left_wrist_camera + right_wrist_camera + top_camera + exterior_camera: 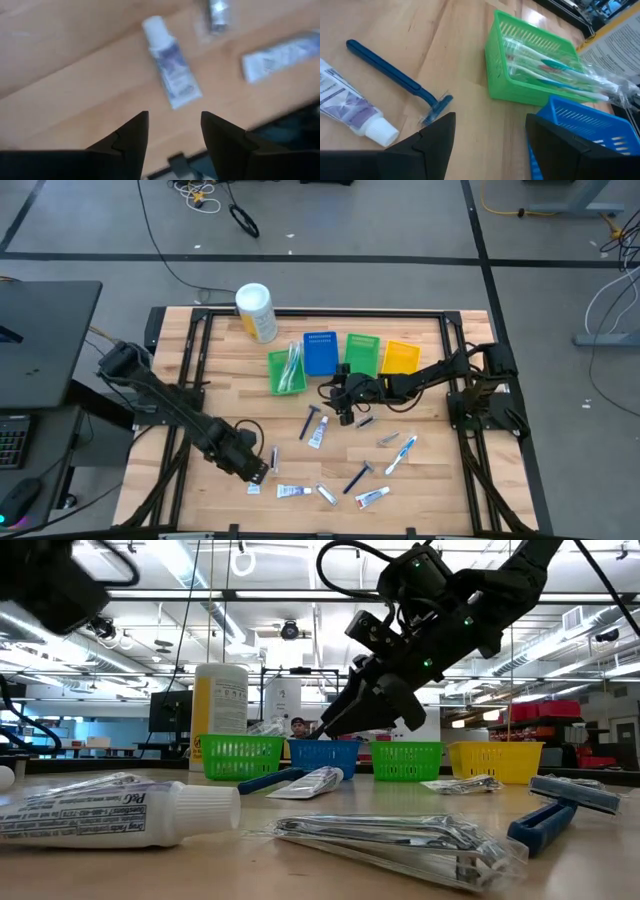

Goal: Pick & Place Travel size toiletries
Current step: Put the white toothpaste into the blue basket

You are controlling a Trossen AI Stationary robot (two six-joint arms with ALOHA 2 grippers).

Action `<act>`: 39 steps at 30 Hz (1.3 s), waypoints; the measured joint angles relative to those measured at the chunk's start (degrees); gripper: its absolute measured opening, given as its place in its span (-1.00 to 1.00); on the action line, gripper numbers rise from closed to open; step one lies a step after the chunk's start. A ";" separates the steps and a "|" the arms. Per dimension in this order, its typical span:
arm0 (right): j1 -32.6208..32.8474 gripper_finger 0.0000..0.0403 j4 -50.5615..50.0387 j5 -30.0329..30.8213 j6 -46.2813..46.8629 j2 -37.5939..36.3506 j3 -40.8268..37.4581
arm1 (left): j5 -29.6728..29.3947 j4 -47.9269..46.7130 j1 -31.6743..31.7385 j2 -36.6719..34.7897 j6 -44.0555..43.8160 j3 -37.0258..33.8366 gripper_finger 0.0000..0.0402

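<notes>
There are four small bins in a row at the far side of the wooden table (pixel 420 470): a green bin (pixel 287 372), a blue bin (pixel 320 353), a second green bin (pixel 362 354) and a yellow bin (pixel 401 358). The first green bin holds wrapped toothbrushes (pixel 555 67); how many is hard to tell. One big white canister (pixel 255 312) with a yellow label stands behind the bins.

The other toiletries lie loose on the table. In the high view I count four small white toothpaste tubes: one (pixel 318 435) near the middle, two (pixel 293 492) (pixel 327 495) close together near the front edge, and one (pixel 372 497) farther to the right. There are two blue razors: one (pixel 311 421) right beside the middle tube, one (pixel 359 476) lower down. One blue and white toothbrush (pixel 402 453) lies on the right, with a silvery packet (pixel 388 439) beside it. In the low view, the nearest tube (pixel 110 813) has a logo that looks like "P&G"; the rest of its print is too small to read.

The left tool (pixel 262 467) is near the front left of the table. Its fingers (pixel 131 135) are spread apart with nothing between them, above a white tube (pixel 171 70).

The right tool (pixel 345 408) is near the middle, just in front of the bins. Its fingers (pixel 437 135) are spread wide and hold nothing. The razor (pixel 400 80) and tube (pixel 355 110) lie on the table just ahead of it.
</notes>
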 joint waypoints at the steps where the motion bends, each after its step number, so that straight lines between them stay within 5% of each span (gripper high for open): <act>1: 0.00 0.25 0.12 -0.02 -0.02 0.00 0.00 | -0.04 -0.50 0.04 0.93 -1.23 -0.02 -0.02; 8: -0.16 0.25 4.29 -0.16 -0.42 0.02 0.01 | -6.17 2.55 0.15 5.09 -6.52 -0.02 -0.03; 17: -1.71 0.25 10.96 -8.21 -0.50 0.02 0.02 | -9.96 4.24 0.11 7.52 -10.27 -0.07 -0.09; 26: -3.95 0.25 11.39 -8.62 -0.50 0.02 0.02 | -3.48 6.47 0.47 9.84 -11.94 -1.90 -0.11; 33: -4.47 0.25 11.07 -8.68 -0.06 0.02 0.02 | -5.98 7.79 0.36 9.15 -10.19 -1.69 -0.11; 39: -4.46 0.25 10.45 -10.49 0.14 0.02 0.02 | -5.71 8.01 0.47 9.13 3.57 -0.19 -0.11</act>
